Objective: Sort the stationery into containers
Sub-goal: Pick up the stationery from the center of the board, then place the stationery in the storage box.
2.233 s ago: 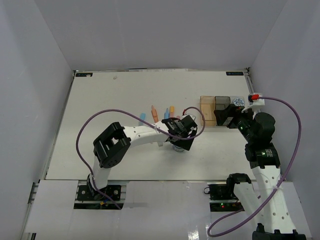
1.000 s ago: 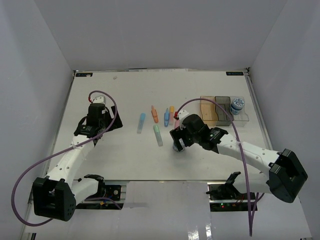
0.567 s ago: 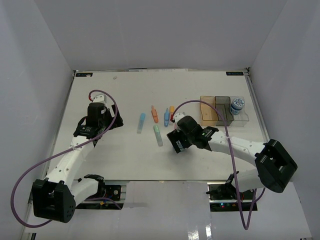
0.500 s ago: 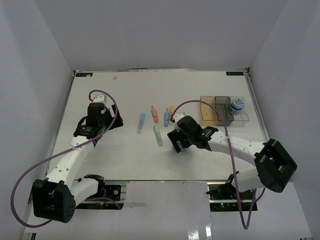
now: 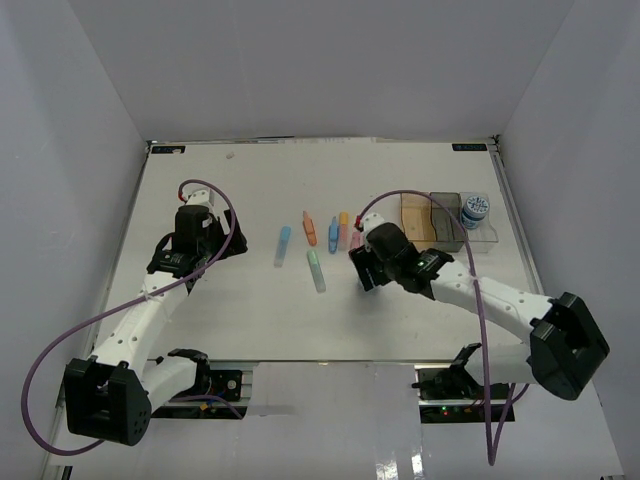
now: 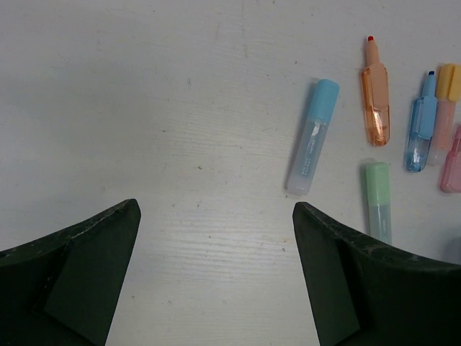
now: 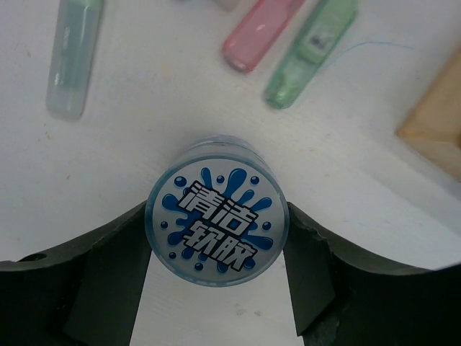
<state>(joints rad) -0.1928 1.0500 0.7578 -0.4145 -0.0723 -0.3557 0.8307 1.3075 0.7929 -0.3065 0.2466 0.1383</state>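
The right gripper [image 7: 217, 213] pinches the round blue-and-white tub [image 7: 218, 225] by its curved wall. A weak hold could drop it onto the bare table. The left gripper [image 6: 216, 209] hangs spread.

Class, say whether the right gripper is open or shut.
Shut on the round tub: both fingers of the right gripper press its sides.
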